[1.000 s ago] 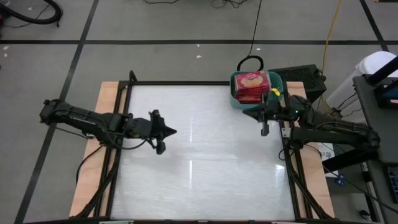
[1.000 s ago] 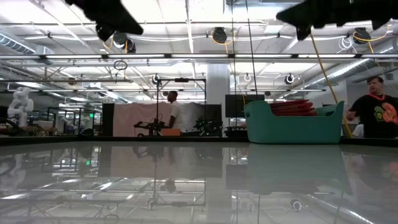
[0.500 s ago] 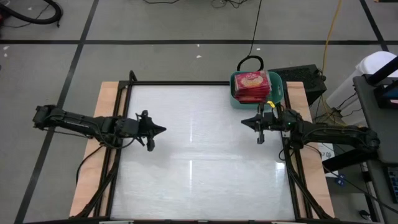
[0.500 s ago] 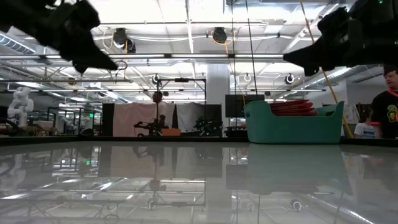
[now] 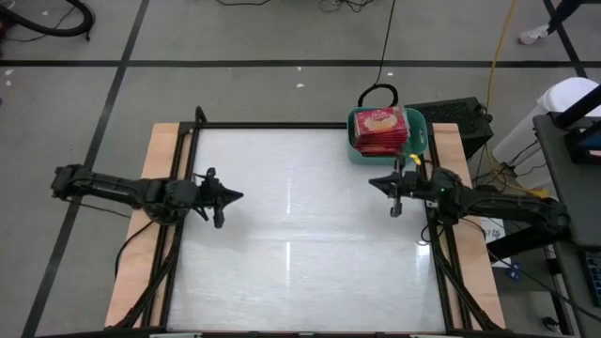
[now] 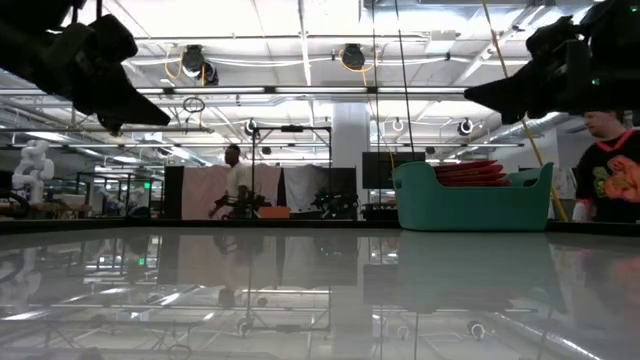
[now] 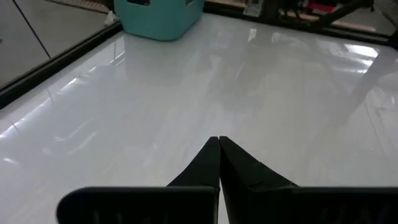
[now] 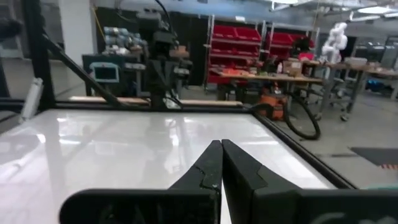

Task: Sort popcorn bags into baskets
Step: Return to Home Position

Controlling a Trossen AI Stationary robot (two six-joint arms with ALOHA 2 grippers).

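A stack of red popcorn bags (image 5: 382, 130) lies in the teal basket (image 5: 418, 143) at the table's far right corner; the top bag shows a tan picture. In the low view the basket (image 6: 470, 200) stands on the table with red bags (image 6: 470, 172) above its rim. My left gripper (image 5: 240, 196) hovers shut over the table's left side, pointing right, holding nothing. My right gripper (image 5: 371, 182) hovers shut just near of the basket, pointing left, holding nothing. The left wrist view shows the shut gripper (image 7: 218, 140) and the basket (image 7: 158, 18) far off.
The white glossy table (image 5: 300, 235) has a black frame (image 5: 192, 131) around it. A black box (image 5: 455, 117) stands right of the basket. People show in the room beyond the table, one person (image 6: 608, 170) at the right of the low view.
Both arms have drawn back and sunk: my left gripper has gone toward the table's left edge and down, my right gripper down and slightly toward the near edge. Both have stayed shut. The bags and the basket have kept still.
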